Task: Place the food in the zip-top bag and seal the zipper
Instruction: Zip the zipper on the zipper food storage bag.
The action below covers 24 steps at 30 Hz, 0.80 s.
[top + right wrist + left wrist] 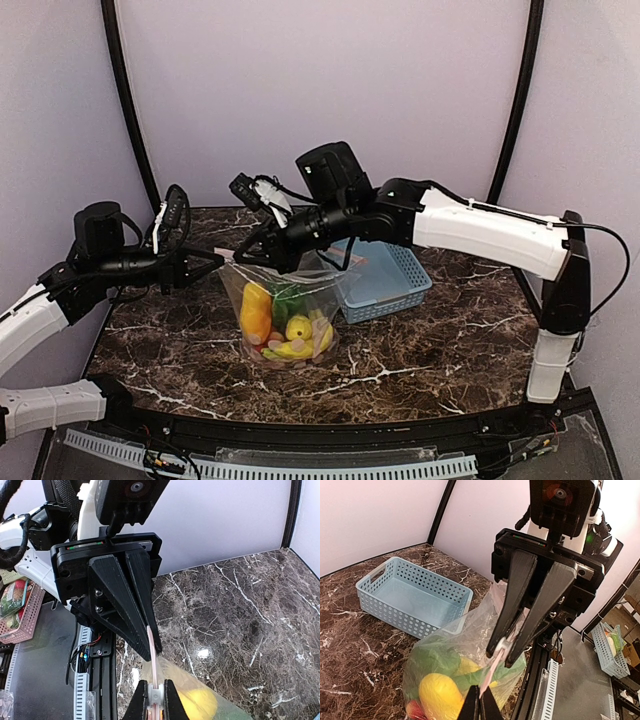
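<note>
The clear zip-top bag (290, 300) hangs upright over the marble table, its bottom resting on it. Inside lies the food: a yellow-orange piece (256, 312), bananas (296, 348) and green vegetables (434, 661). A red fruit (414, 711) shows at the bag's bottom. My left gripper (222, 262) is shut on the end of the pinkish zipper (492, 674). Facing it a short way along the strip, my right gripper (244, 256) is shut on the zipper's white slider (156, 698). The strip (154, 655) runs taut between the two grippers.
A light-blue lattice basket (388, 280) stands empty just behind and right of the bag, under the right arm's forearm. Black frame posts rise at the table's back corners. A black rail runs along the near edge.
</note>
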Available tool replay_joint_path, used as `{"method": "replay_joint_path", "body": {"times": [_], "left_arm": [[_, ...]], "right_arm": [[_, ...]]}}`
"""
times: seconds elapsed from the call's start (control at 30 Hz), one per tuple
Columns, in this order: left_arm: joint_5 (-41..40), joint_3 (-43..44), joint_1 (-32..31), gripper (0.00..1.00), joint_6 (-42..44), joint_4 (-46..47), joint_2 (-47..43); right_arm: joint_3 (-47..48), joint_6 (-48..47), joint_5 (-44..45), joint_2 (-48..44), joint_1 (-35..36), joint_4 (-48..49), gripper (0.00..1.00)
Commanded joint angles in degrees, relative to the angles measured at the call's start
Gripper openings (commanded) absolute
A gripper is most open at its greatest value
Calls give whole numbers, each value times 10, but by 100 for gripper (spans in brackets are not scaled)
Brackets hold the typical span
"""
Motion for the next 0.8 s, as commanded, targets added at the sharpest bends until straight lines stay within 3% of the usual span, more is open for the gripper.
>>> {"method": "replay_joint_path", "body": {"times": [0.0,0.77], "left_arm": [[-52,-6,9,1,-10,13,-12],[-111,-3,10,1,-18,6,-14]], "right_arm": [[-21,-3,23,-42,-13,-36,0],[-97,11,71,-111,-19,-44,0]]}}
